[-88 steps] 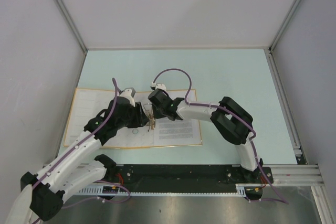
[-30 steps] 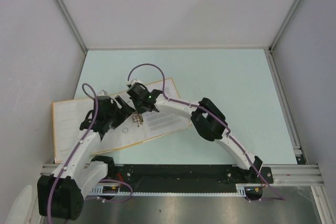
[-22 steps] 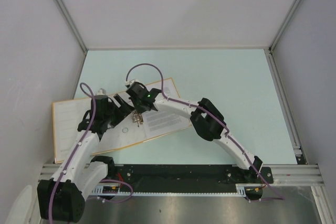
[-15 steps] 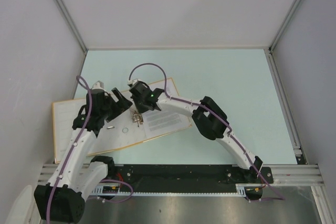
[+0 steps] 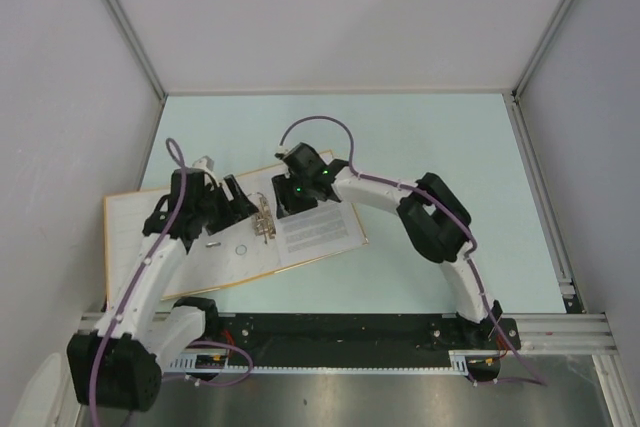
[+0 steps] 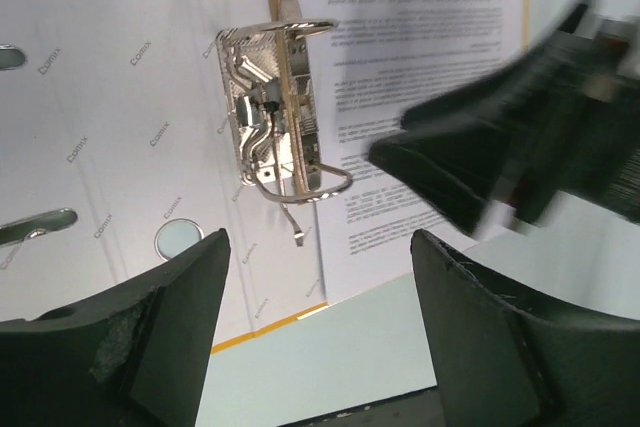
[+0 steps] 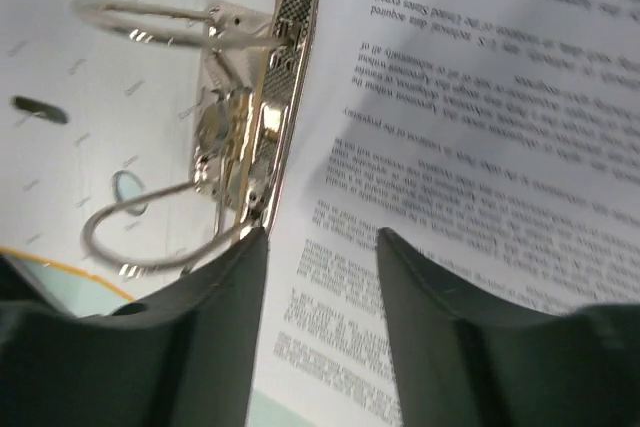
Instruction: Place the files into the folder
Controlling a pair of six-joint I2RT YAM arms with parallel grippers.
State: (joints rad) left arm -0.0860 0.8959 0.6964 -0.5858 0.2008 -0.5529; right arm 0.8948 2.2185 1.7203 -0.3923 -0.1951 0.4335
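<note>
Beneath parted right jaws: files (image 7: 480, 127) flat on open folder (image 7: 90, 57).

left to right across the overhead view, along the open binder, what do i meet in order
white inside cover of the open orange-yellow ring-binder folder → black two-finger left gripper → silver metal ring clip → white printed paper files

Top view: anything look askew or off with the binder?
Yes. The open folder lies skewed on the table, its left end reaching the table's near edge. The files lie flat on its right half beside the ring clip. Nothing looks torn or spilled.
</note>
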